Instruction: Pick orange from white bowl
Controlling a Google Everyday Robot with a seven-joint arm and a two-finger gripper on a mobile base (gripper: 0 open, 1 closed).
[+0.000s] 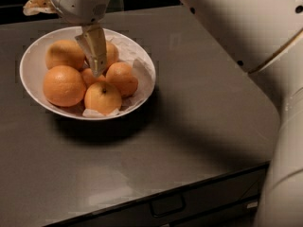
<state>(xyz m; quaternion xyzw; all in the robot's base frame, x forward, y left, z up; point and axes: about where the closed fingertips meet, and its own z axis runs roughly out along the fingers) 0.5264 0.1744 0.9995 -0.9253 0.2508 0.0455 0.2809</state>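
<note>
The white bowl (33, 56) sits at the left of the dark counter, lined with crumpled white paper and holding several oranges. The orange (64, 85), the largest and deepest in colour, lies at the bowl's front left. A smaller orange with a stem dot (103, 97) lies at the front, another (122, 78) to its right, and a paler one (65, 54) at the back. My gripper (97, 70) hangs from above into the middle of the bowl, its tip between the oranges, to the right of the largest orange and apart from it.
The dark grey counter (199, 117) extends right and forward to a rounded front edge, with a drawer and handle (165, 205) below. My pale arm (236, 27) crosses the upper right. A tan crumpled object (37, 4) hangs from my wrist above the bowl at the back left.
</note>
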